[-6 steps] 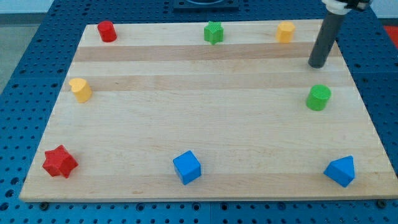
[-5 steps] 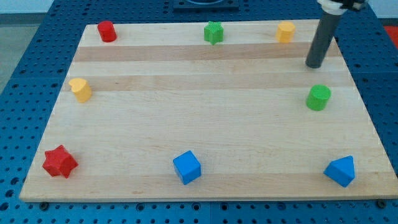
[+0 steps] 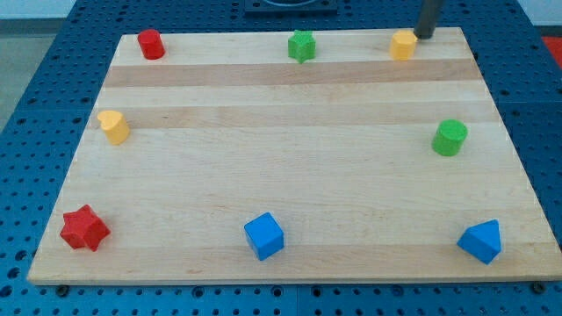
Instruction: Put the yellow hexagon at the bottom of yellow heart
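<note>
My tip (image 3: 424,37) — the lower end of the straight dark rod — sits at the far top edge of the light wooden table (image 3: 281,175), just to the view's right of the small yellow hexagon block (image 3: 403,45) and very close to it; whether the two touch cannot be made out. There is no gripper on this arm, so nothing is clenched or released: the rod merely stands beside the block. The yellow hexagon lies near the table's top right corner, while the yellow heart-shaped block (image 3: 113,126) rests well apart from it, near the left edge at about mid-height. Along the top edge also stand a red cylinder block (image 3: 151,44) at the left and a green star block (image 3: 301,46) in the middle. A green cylinder block (image 3: 450,138) sits near the right edge, below the hexagon. Along the bottom lie a red star block (image 3: 84,228) at the left, a blue cube block (image 3: 263,235) in the middle and a blue wedge-like block (image 3: 481,240) at the right — all well away from my tip.
</note>
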Robot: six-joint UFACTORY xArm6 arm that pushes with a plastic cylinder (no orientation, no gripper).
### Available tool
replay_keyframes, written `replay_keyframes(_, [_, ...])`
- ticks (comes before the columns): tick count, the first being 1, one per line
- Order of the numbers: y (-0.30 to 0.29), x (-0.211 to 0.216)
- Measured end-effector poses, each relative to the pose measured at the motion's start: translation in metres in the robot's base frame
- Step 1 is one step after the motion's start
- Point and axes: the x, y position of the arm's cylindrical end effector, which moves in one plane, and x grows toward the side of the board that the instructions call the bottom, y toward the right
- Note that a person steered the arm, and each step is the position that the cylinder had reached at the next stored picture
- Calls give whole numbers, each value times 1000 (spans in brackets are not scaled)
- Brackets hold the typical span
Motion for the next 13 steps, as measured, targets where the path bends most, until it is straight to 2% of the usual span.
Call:
replay_keyframes(2, [-45, 43])
replay_keyframes(4, [-65, 89])
replay_keyframes(6, [-178, 99])
replay_keyframes(7, [-202, 146])
replay_keyframes(8, [-193, 146])
replay_keyframes(9, [-161, 109])
replay_keyframes(10, [-110, 101])
replay_keyframes(11, [-107, 127])
replay_keyframes(12, [-143, 153])
replay_keyframes(13, [-174, 154])
